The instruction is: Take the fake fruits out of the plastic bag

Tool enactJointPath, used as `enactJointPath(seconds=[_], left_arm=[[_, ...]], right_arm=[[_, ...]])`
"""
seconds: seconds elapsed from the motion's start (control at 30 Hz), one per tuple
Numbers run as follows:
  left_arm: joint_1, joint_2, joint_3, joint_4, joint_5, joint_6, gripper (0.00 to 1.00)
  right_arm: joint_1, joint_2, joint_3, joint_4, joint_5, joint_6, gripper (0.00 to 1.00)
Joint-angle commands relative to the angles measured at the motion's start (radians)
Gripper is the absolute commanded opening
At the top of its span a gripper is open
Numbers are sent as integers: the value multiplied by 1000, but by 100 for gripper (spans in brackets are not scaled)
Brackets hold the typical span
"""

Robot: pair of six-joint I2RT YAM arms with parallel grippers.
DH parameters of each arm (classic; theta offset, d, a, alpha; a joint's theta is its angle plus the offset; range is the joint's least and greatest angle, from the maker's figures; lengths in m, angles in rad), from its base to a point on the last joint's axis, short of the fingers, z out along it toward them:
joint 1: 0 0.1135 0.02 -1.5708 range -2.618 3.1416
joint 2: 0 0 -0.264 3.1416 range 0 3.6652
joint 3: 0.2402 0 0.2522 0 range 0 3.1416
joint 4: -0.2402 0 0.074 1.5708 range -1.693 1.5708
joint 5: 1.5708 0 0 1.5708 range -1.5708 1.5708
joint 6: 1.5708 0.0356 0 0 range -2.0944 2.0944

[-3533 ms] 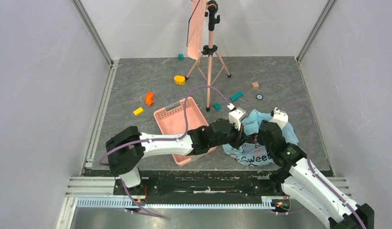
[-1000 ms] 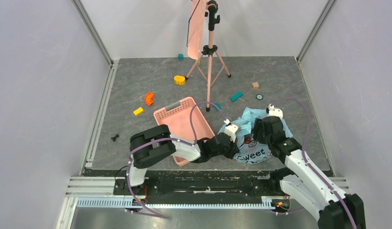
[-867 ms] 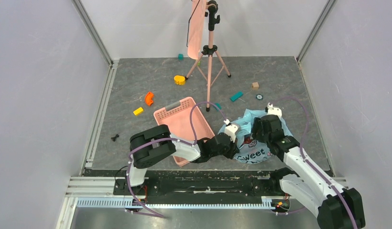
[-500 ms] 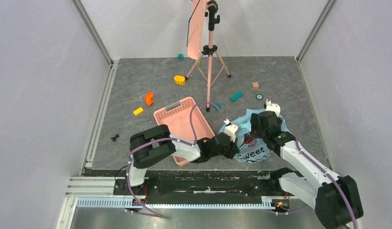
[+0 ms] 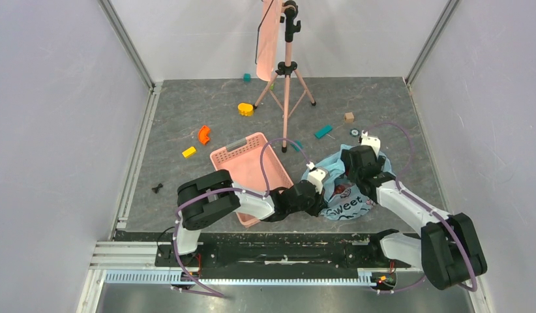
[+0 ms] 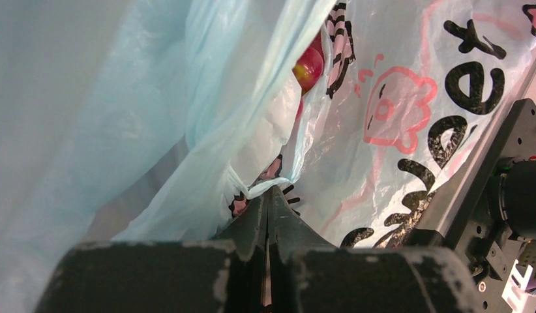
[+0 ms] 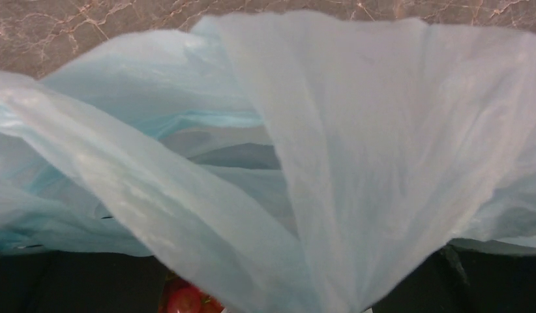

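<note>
Mostly hidden, the fake fruits [image 6: 309, 65] sit inside the plastic bag [image 5: 349, 195]. The left wrist view shows only one glossy red curve with a yellowish patch, seen through a gap in the folds. The right wrist view shows a little more red at its bottom edge.

The bag is thin, crinkled and light blue, with a white panel printed "Sweet" in black beside a pink drawing. It lies on the grey marbled desk [image 5: 187, 104], at the near right, between the two arms.

The left gripper [image 6: 268, 194] reaches in from the left. Its jaws are closed on a pinched fold of the bag's film, next to the printed panel.

The right gripper [image 5: 354, 171] is at the far side of the bag. Blue film stretches across its camera view and gathers to a point at the bottom edge. Its jaws are wide open.

To the left of the bag, near it, stands a pink basket [image 5: 242, 166]. Farther left lie an orange block [image 5: 203, 134] and a yellow block [image 5: 188, 152]. A teal block [image 5: 323, 131] lies beyond the bag. At the far side stands a pink tripod stand [image 5: 286, 85].
</note>
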Motion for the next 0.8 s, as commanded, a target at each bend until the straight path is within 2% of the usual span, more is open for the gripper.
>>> enactJointPath(seconds=[0.0,0.13,0.2,0.3,0.53,0.6,0.63,0.77], left_arm=[[3,-4,18,-53,10,-20,2],[4,3,24,-54,16,-21,2],[4,4,24,-54,14,-19,2],[4,4,23,-54,10,-20,2],[4,-1,14,-52,5,-21,2],[4,-6,12,-55,-1,-20,2],[4,-9,10,-57,-3,-21,2],[3,-24,7,-61,-7,-19,2]], right_arm=[[-31,46,36,124,18,-39,95],[-34,66,16,186,7,-72,82],[-36,64,3,233,6,-84,79],[-36,41,-18,249,2,-88,68],[-36,-62,-41,197,-40,-86,57],[-36,-100,-37,142,-52,-83,58],[-36,-118,-32,110,-62,-80,61],[-36,-191,10,-26,-137,-67,81]])
